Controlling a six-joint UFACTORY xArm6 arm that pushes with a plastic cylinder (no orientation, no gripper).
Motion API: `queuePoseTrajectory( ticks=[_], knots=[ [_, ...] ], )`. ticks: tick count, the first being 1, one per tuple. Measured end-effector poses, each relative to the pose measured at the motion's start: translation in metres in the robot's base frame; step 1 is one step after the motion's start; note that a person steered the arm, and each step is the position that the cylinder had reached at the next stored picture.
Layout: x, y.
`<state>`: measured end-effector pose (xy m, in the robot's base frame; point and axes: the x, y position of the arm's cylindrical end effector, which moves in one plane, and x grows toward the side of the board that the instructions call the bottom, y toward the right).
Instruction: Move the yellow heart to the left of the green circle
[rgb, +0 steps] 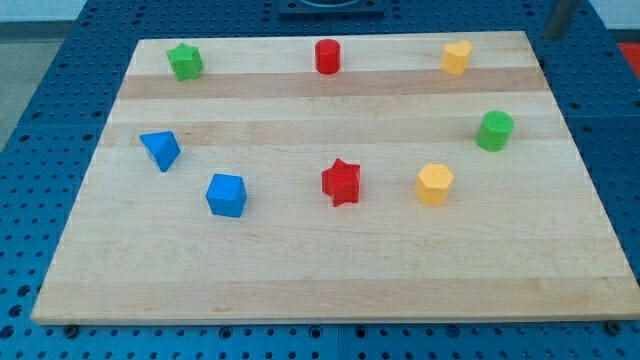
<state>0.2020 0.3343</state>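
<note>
Yellow heart (456, 57): we are seeing it sitting above and slightly left of the green circle (494, 131), apart.
My tip: we are seeing it blurred at the top right corner, off the board; its state is not showing.

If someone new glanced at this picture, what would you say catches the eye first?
Most striking is the loose ring of bright blocks on the pale wooden board: a red star near the middle, a blue cube and blue triangle to the view's left. The yellow heart sits at the top right, the green circle below it. My tip shows blurred at the top right corner, clear of all blocks.
</note>
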Motion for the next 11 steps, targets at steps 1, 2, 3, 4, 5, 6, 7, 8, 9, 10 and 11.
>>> queuePoseTrajectory(
  ticks=[1, 2, 3, 4, 5, 6, 7, 8, 9, 10, 11],
  knots=[
    [-0.009, -0.029],
    [-0.011, -0.072],
    [-0.010, -0.082],
    [-0.010, -0.102],
    [-0.006, -0.127],
    [0.024, -0.129],
    [0.062, -0.131],
    [0.111, -0.146],
    [0.091, -0.146],
    [0.051, -0.145],
    [0.046, -0.145]
  ],
)
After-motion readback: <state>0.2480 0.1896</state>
